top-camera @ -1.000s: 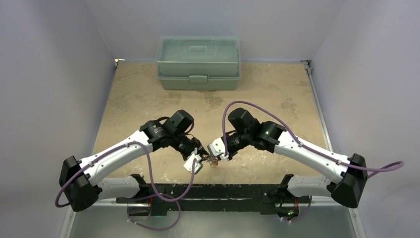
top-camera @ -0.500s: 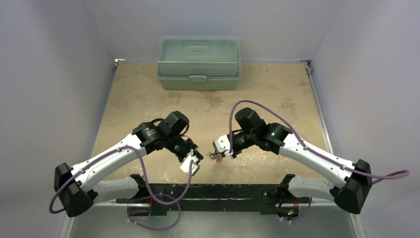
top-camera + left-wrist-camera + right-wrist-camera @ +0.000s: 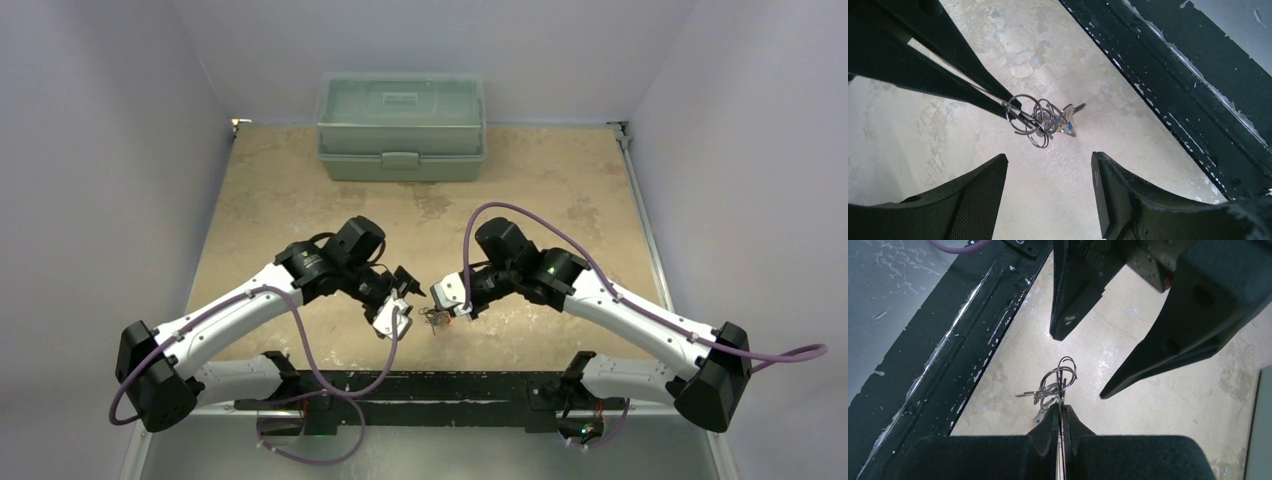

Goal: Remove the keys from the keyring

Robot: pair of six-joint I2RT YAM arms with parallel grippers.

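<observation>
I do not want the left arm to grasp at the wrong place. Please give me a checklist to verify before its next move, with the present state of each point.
1. Right gripper shut on the keyring loops: ok.
2. Left gripper open: ok.
3. Keys ahead of the left gripper, in line with its gap: ok.
4. Keys free of the loops: not ok, they hang together in one bunch.
5. A single loop picked out for grasping: cannot tell, the loops overlap.
6. Bunch clear of the table: cannot tell.
</observation>
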